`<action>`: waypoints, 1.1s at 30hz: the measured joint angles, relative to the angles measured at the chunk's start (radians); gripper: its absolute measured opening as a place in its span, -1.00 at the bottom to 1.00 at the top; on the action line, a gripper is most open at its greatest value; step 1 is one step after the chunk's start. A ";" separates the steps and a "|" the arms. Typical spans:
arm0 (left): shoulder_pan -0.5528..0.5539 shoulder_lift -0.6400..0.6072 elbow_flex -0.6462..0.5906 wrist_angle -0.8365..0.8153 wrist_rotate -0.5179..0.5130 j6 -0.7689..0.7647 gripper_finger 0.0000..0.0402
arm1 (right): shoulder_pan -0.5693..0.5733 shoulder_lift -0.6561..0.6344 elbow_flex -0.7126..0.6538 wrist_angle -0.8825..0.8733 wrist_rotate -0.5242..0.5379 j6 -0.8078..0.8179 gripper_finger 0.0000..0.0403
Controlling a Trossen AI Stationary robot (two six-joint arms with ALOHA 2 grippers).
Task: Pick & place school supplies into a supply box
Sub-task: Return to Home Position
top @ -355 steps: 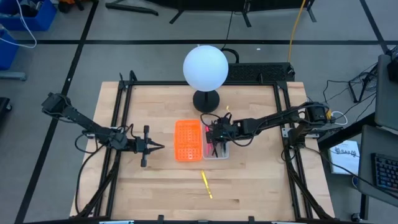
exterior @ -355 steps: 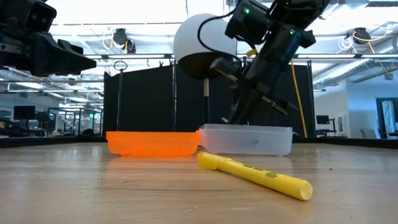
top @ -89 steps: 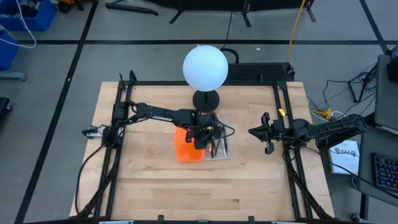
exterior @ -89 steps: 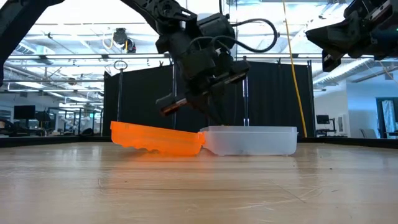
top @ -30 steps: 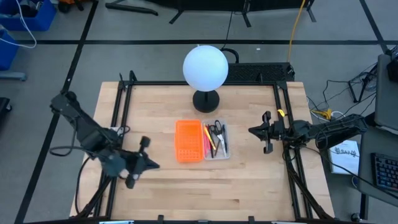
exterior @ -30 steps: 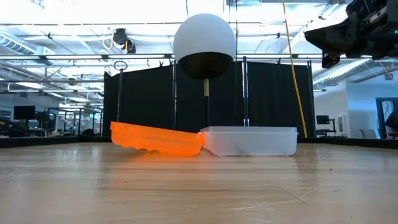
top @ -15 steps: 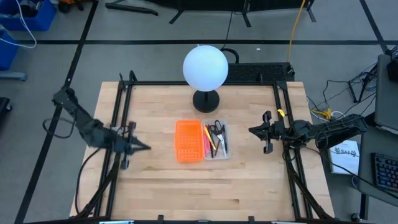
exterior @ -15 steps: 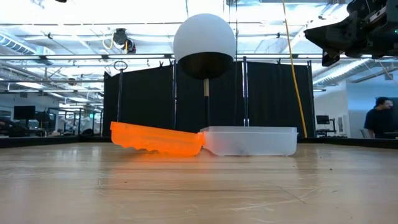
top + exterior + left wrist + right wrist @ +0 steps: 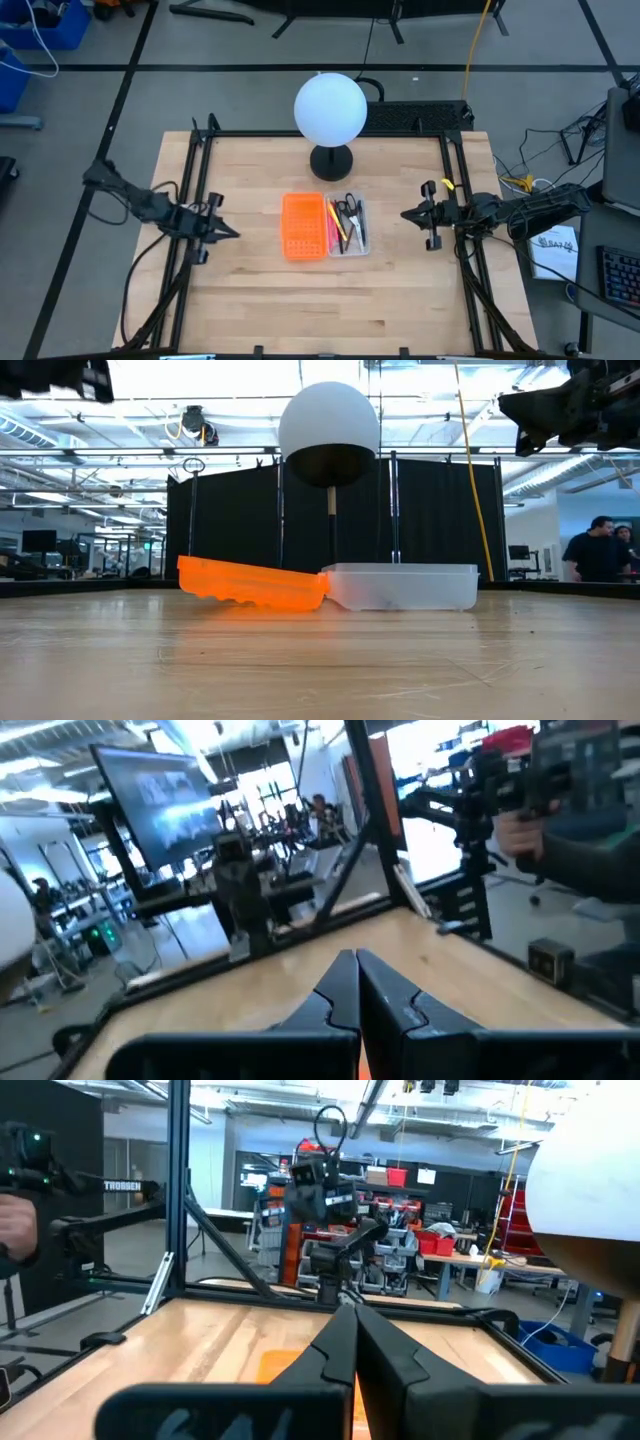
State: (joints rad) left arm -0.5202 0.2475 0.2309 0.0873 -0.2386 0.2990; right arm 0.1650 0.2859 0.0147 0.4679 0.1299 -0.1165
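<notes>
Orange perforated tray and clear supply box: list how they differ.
The orange perforated tray is opaque and empty; the supply box is translucent and holds pens and scissors. In the low view the tray sits tilted, the supply box flat. Both are rectangular, similar in size, side by side.

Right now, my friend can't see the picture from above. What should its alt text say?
A clear plastic rectangular tray holds pens and dark-handled scissors mid-table, beside an orange perforated rectangular piece. The left arm and right arm wait at opposite sides, jaws shut.
</notes>
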 joint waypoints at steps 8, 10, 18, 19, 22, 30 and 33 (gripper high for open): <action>0.114 -0.051 -0.197 0.324 0.087 0.051 -0.99 | 0.000 0.001 0.000 0.019 0.002 0.015 -1.00; 0.150 -0.054 -0.206 0.265 0.109 -0.003 -0.99 | 0.000 0.004 0.000 0.022 0.003 0.018 -1.00; 0.164 -0.055 -0.221 0.202 0.158 -0.035 -1.00 | 0.000 0.006 0.000 -0.009 0.005 0.027 -1.00; 0.159 -0.055 -0.221 0.203 0.155 -0.026 -1.00 | 0.000 0.006 0.000 -0.015 0.004 0.038 -1.00; 0.151 -0.055 -0.221 0.194 0.137 -0.016 -1.00 | 0.000 0.007 0.000 -0.054 0.009 0.052 -1.00; 0.153 -0.052 -0.221 0.119 0.216 -0.109 -1.00 | 0.000 0.013 0.000 -0.070 0.056 0.121 -1.00; 0.153 -0.052 -0.221 0.089 0.205 -0.171 -0.99 | 0.000 0.032 0.000 -0.079 0.072 0.135 -1.00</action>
State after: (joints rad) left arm -0.3669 0.1959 0.0104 0.1767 -0.0339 0.1278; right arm 0.1646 0.3174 0.0151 0.3893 0.2014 0.0189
